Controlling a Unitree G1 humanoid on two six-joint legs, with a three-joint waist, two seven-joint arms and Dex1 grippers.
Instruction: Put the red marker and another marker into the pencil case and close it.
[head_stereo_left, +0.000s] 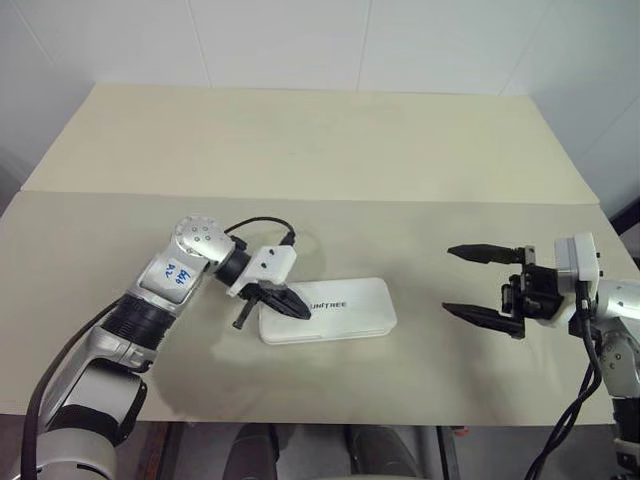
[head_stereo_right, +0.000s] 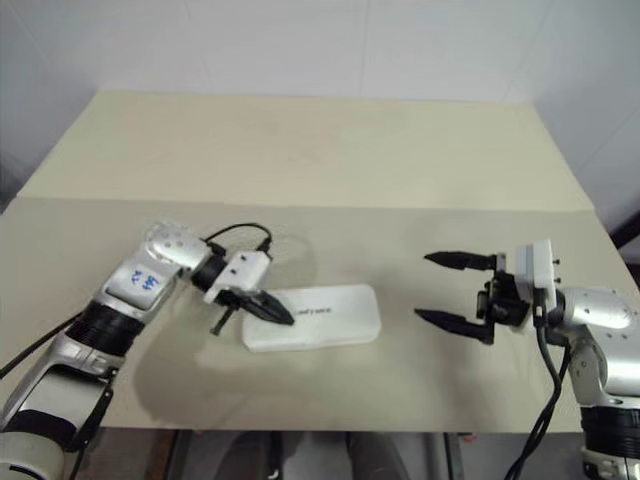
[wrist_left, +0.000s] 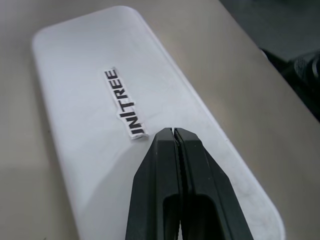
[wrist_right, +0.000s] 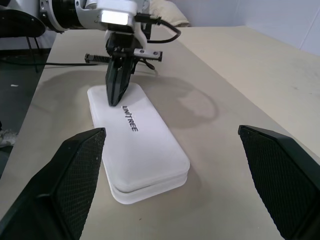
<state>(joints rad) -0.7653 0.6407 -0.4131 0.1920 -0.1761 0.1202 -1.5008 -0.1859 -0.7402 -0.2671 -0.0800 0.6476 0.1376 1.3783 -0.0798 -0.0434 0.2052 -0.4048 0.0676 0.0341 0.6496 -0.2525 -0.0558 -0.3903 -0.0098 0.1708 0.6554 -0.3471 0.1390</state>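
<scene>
Lettering reading "UNITREE" ran along the lid of the pencil case (head_stereo_left: 330, 312) in the left eye view, just beyond the tips of the left gripper (head_stereo_left: 296, 309), whose 2 black fingers were pressed together with nothing between them and sat over the case's near end. The case lay with its lid up on the table (head_stereo_left: 300, 150). The right gripper (head_stereo_left: 486, 284) stood well off from the case's other end, its 2 fingers spread wide and holding nothing.

In the left wrist view, the same word showed on a small strip on the lid, just ahead of the joined fingertips (wrist_left: 167, 145).

In the right wrist view, the case lay between and beyond the parted fingers (wrist_right: 75, 170), the lettering legible again.
</scene>
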